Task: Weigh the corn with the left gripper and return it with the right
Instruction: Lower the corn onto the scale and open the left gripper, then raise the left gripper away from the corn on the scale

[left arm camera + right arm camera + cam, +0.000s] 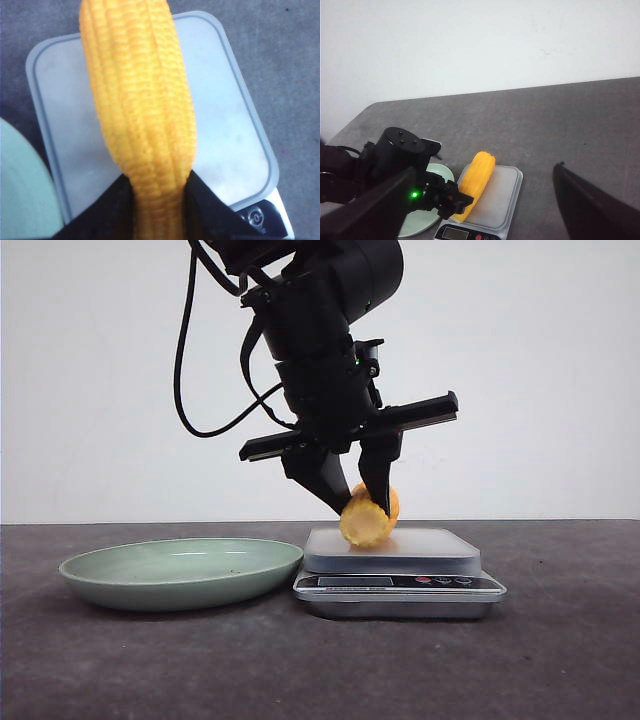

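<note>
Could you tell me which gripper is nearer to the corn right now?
Left. The left gripper is shut on the corn over the scale. The right gripper is open, well away from it.

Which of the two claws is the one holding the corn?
The left gripper, hanging above the scale, pinches the corn at one end. The right gripper is spread open, holding nothing.
</note>
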`<move>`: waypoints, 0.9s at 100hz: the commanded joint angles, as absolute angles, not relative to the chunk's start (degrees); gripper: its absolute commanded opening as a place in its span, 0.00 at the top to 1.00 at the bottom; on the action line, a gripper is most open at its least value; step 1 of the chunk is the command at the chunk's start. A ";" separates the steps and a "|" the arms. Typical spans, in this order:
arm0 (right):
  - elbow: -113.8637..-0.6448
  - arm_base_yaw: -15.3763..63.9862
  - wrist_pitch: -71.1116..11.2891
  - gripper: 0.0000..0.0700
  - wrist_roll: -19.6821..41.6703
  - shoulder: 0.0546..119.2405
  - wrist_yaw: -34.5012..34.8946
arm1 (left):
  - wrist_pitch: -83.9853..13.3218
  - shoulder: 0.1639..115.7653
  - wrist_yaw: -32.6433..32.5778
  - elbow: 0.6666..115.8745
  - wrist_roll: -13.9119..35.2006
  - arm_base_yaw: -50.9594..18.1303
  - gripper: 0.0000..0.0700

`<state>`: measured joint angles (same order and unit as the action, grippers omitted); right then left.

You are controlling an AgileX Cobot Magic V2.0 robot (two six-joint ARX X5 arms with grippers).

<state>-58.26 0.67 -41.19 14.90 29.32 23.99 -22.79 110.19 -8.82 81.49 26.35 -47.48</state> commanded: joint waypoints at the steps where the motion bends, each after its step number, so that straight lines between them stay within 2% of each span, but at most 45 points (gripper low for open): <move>1: -59.42 0.73 -40.75 0.21 15.03 29.45 23.99 | -22.26 111.70 -8.75 83.11 25.98 -48.07 0.77; 22: -59.42 0.73 -40.73 0.21 15.00 29.45 23.97 | -22.35 111.70 -8.73 83.11 25.56 -48.07 0.76; 35: -59.42 0.73 -40.75 0.21 15.00 29.45 23.97 | -22.24 111.70 -8.73 83.11 25.56 -48.07 0.53; 40: -59.42 0.73 -40.75 0.21 15.00 29.45 23.97 | -22.22 111.70 -8.73 83.11 25.56 -48.07 0.47; 57: -59.42 0.73 -40.75 0.21 14.98 29.45 23.94 | -22.33 111.66 -8.29 83.35 25.41 -48.38 0.47; 70: -59.42 0.73 -40.77 0.21 14.98 29.45 23.97 | -22.55 111.07 -8.67 83.96 23.70 -48.99 0.43; 90: -59.42 0.73 -40.75 0.21 14.96 29.45 23.97 | -22.35 108.25 -10.13 83.96 20.93 -49.69 0.43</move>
<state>-58.26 0.67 -41.19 14.90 29.32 23.99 -22.76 109.93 -9.08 82.61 23.11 -48.97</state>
